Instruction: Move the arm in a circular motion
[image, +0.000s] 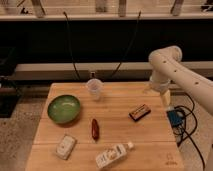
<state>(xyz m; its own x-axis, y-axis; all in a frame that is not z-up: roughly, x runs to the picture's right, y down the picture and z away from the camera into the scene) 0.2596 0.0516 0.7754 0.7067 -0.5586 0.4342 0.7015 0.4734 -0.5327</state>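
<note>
— Where do we find the arm (172, 67) right now?

— We see it reaching in from the right side, a thick glossy white elbow bent high above the right rear corner of the counter (150, 145). From that elbow one segment runs off toward the right edge, and a shorter one drops down to the claw (165, 97).

— And the claw itself?

— We see it hanging just past the counter's right edge, pointing down, pale and narrow. It is released, not clenched. We see nothing in it.

— What lies around it?

— Nearest, down and to the left of the claw, we see a small dark bar (140, 112) with an orange stripe lying on the wood. Just below the claw, off the counter, sits a blue box (175, 118) with dark cables trailing from it. Farther left of the claw stands a clear plastic cup (94, 88), upright near the rear edge. Well to the left we see a green bowl (64, 108). Left and lower lies a red pepper (94, 128), and lower still a white bottle (114, 154) on its side and a small white packet (65, 146).
</note>
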